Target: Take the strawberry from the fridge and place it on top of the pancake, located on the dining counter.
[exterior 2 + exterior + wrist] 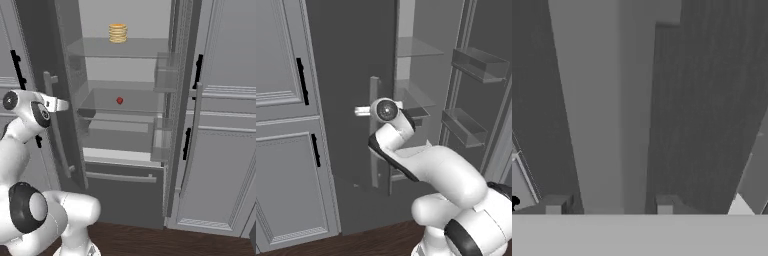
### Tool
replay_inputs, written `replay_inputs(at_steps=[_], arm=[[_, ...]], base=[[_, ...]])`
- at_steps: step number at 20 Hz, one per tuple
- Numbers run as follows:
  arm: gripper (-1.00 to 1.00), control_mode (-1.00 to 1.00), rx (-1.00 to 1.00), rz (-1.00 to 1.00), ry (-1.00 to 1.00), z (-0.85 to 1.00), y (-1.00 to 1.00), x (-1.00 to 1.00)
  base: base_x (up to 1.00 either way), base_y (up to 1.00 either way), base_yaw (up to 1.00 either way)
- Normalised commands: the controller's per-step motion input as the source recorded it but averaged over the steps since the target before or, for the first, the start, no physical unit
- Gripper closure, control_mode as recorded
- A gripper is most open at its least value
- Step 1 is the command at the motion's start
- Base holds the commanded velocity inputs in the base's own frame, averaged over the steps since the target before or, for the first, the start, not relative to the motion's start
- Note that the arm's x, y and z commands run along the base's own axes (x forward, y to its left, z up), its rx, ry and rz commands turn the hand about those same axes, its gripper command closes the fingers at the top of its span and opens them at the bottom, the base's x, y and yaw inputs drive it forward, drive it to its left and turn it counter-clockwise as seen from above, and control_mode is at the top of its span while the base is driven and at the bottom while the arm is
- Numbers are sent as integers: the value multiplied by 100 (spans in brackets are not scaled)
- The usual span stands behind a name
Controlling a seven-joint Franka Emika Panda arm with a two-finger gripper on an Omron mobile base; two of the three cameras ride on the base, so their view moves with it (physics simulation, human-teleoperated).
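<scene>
- Gripper sat at the long bar handle of the fridge's left door, and its fingertips stood one to each side of the bar with the bar between them.
- Whether the pads pressed on the bar or had let go could not be told from the hand view; the jaws stood about as wide as the bar.
- In the left base view the hand pointed at that same handle, roughly a third of the way down from its top.
- Just past the gripper, the left door hung open, as did the right door, baring the fridge and its pale interior.
- Beyond the handle and further into the fridge, the strawberry lay on the middle glass shelf, well apart from the gripper and at about its height.
- Above the strawberry, on the upper shelf, stood a yellow-golden stack of pancakes with no plate.
- Door bins lined the inside of the right door.
- Farthest out, light grey panelled cabinets with black handles flanked the fridge on both sides.
</scene>
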Motion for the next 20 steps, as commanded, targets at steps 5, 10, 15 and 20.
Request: replay_inputs(at_steps=[5,10,15,20], arm=[[100,-100,-1,-4,12,-1,64,-88],[-100,-100,-6,-11,1,0,52,-42],[-100,-100,-4,-14,2,20,50,-33],[-100,-100,3,-8,9,13,14,-53]], base=[[0,0,0],[0,0,0],[0,0,0],[0,0,0]])
